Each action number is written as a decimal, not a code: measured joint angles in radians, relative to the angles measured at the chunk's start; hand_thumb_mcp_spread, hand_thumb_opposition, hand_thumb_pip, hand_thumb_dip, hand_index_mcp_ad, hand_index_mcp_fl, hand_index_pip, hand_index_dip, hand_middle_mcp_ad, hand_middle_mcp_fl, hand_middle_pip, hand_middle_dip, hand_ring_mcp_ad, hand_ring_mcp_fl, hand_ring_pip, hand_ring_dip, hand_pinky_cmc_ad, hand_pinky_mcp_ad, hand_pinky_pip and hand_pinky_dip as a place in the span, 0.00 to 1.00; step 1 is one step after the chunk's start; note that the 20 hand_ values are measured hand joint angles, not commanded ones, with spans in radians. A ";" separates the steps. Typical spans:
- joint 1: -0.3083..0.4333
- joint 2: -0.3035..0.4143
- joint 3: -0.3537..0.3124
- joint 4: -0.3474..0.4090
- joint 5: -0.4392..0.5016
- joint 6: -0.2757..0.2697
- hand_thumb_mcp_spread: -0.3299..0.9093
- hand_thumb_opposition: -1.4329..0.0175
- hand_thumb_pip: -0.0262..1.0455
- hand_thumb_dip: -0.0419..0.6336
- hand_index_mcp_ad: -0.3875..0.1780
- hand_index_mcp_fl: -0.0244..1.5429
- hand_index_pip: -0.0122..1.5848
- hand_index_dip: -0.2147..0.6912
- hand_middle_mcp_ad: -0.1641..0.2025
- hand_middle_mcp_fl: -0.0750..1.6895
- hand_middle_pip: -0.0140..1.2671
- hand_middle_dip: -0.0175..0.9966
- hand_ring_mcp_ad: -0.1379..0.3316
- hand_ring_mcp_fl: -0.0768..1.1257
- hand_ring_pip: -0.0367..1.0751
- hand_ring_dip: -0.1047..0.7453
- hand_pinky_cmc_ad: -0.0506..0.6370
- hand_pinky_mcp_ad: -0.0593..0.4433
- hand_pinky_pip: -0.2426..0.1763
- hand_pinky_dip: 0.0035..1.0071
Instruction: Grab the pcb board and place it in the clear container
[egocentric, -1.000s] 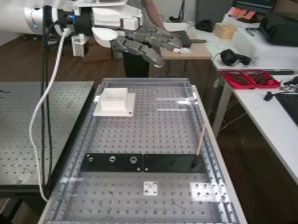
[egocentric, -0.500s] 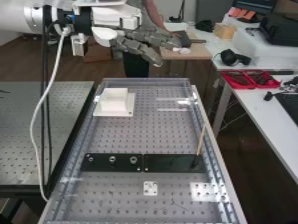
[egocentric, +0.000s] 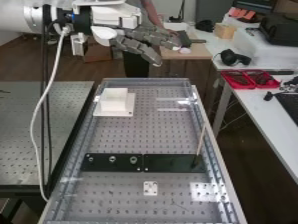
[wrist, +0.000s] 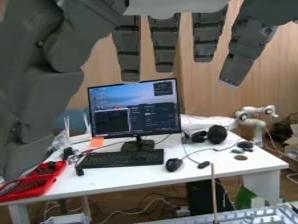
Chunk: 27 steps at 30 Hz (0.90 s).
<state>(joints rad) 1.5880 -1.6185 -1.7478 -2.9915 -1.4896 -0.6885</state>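
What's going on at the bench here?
The robot arm has its hand raised by the bench's far end, fingers extended and holding nothing. Below, a white block sits on a flat white base near that end. Nearer the camera, a thin stick stands on the dark plates, with a small white plate in front. Nobody and nothing is handling any of these.

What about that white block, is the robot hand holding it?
No, the white block rests on its white base, while the hand hangs well apart from it, fingers outstretched.
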 joint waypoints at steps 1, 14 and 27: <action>0.000 0.001 0.000 0.000 0.001 -0.001 0.54 0.46 0.23 0.18 0.59 0.21 0.05 0.50 0.74 0.09 0.13 0.22 0.78 0.06 0.13 0.17 0.72 0.80 0.33 0.51; 0.001 0.007 -0.004 0.010 0.008 -0.001 0.54 0.45 0.23 0.18 0.60 0.21 0.05 0.50 0.74 0.09 0.13 0.22 0.79 0.06 0.13 0.17 0.73 0.80 0.33 0.51; -0.003 0.011 -0.015 0.025 0.004 0.010 0.54 0.46 0.23 0.18 0.60 0.21 0.05 0.50 0.74 0.09 0.13 0.22 0.79 0.06 0.13 0.17 0.74 0.80 0.33 0.51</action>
<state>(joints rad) 1.5851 -1.6070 -1.7628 -2.9666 -1.4852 -0.6781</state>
